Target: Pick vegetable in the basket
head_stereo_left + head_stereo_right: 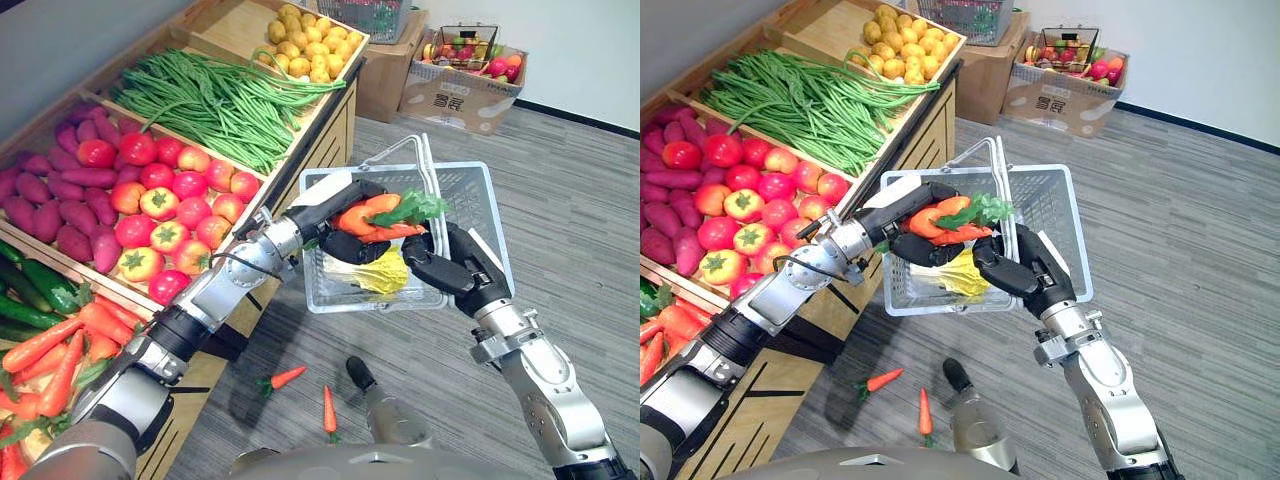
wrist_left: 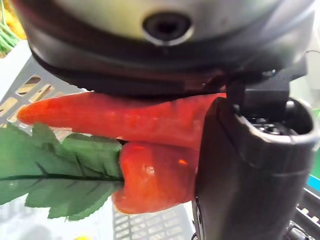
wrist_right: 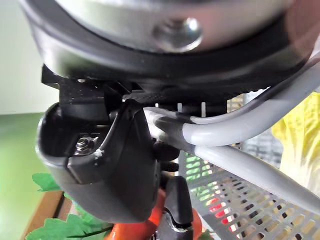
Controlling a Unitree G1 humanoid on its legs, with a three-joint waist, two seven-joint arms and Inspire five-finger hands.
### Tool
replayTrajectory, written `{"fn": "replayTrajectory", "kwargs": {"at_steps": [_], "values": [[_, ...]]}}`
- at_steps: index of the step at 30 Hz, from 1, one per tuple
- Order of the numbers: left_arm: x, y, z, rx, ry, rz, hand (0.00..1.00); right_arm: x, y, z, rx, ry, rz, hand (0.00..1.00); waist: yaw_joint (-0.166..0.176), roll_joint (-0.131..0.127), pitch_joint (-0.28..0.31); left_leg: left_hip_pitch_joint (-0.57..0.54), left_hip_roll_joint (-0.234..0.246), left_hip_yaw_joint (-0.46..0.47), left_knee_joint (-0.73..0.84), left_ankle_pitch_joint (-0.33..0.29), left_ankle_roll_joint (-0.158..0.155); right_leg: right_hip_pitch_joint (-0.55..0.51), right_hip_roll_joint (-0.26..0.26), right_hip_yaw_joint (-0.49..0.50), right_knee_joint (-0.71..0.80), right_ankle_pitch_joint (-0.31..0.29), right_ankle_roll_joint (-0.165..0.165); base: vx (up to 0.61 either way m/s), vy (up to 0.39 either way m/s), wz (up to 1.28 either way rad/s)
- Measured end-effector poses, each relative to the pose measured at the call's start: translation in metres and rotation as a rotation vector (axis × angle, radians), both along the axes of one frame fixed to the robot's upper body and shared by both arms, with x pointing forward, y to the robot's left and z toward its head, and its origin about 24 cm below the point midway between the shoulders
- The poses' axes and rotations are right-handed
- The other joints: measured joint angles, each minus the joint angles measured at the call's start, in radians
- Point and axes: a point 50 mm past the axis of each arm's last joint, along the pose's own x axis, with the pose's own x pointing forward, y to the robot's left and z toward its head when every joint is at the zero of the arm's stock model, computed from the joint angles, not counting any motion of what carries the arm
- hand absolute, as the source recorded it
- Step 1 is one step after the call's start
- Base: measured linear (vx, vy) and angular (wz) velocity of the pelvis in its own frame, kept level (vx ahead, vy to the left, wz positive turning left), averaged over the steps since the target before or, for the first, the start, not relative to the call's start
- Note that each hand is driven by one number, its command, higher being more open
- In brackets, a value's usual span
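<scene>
My left hand is shut on three orange carrots with green leaves, and holds them just over the grey mesh basket. The left wrist view has the carrots pressed between palm and thumb, with the leaves sticking out. A yellow-green cabbage lies inside the basket. My right hand is curled round the basket's grey handles and carries it in the air beside the stand. The handles' far ends rise above the rim.
A wooden stand on the left holds tomatoes, purple sweet potatoes, green beans, potatoes, cucumbers and carrots. Two carrots lie on the floor. Cardboard boxes stand at the back.
</scene>
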Motion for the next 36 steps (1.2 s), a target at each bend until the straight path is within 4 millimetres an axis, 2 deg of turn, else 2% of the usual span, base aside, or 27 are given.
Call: {"fn": "replayTrajectory", "kwargs": {"at_steps": [3,15,16,22,25,27,29,36], "values": [[0.0,-0.001,-0.006,0.027,-0.001,0.004,0.0,0.0,-0.001,-0.001,-0.033,0.021,0.016,0.0,-0.002,-0.001,0.007,-0.002,0.019,0.015,0.032,-0.017,-0.003,-0.015,0.014,0.02,0.0,0.008,0.005,0.02,0.068,-0.24],[-0.005,-0.006,-0.033,0.211,-0.064,-0.007,0.0,-0.002,-0.005,-0.01,-0.154,0.137,0.076,0.0,-0.02,-0.008,0.013,0.001,0.031,0.045,0.068,-0.045,-0.005,-0.032,0.025,0.065,0.002,0.017,0.019,0.01,0.069,-0.11],[-0.006,-0.005,-0.035,0.212,-0.058,-0.009,1.0,-0.003,-0.005,-0.01,-0.159,0.143,0.08,0.0,-0.021,-0.008,0.015,0.001,0.031,0.045,0.069,-0.046,-0.004,-0.032,0.025,0.065,0.003,0.017,0.02,0.01,0.062,-0.02],[-0.008,-0.001,-0.047,0.235,-0.017,0.005,1.0,-0.004,-0.001,-0.012,-0.154,0.152,0.115,0.0,-0.023,-0.009,0.019,0.0,0.033,0.043,0.07,-0.046,-0.004,-0.032,0.025,0.063,0.003,0.017,0.02,0.02,0.059,0.01],[-0.011,0.002,-0.07,0.402,0.023,-0.013,1.0,-0.005,0.008,-0.004,-0.109,0.115,0.157,0.0,-0.031,-0.007,0.02,-0.002,0.034,0.04,0.07,-0.046,-0.004,-0.032,0.025,0.058,0.003,0.017,0.019,0.02,0.05,0.02],[-0.027,0.001,-0.096,0.551,0.084,-0.106,1.0,-0.005,0.02,0.01,-0.062,0.049,0.217,0.0,-0.043,-0.003,0.027,-0.003,0.036,0.039,0.073,-0.048,-0.003,-0.032,0.025,0.056,0.003,0.017,0.019,0.02,0.056,0.02],[-0.03,-0.001,-0.1,0.555,0.099,-0.112,1.0,-0.004,0.026,0.016,-0.075,0.018,0.268,0.0,-0.041,0.0,0.031,-0.005,0.043,0.035,0.084,-0.053,-0.001,-0.032,0.026,0.053,0.003,0.017,0.019,0.02,0.064,0.05],[-0.022,0.001,-0.089,0.544,0.065,-0.09,1.0,-0.002,0.026,0.017,-0.053,0.005,0.24,0.0,-0.043,0.001,0.031,-0.016,0.048,0.022,0.088,-0.053,0.001,-0.031,0.026,0.042,0.004,0.017,0.019,0.02,0.064,0.04]]}}
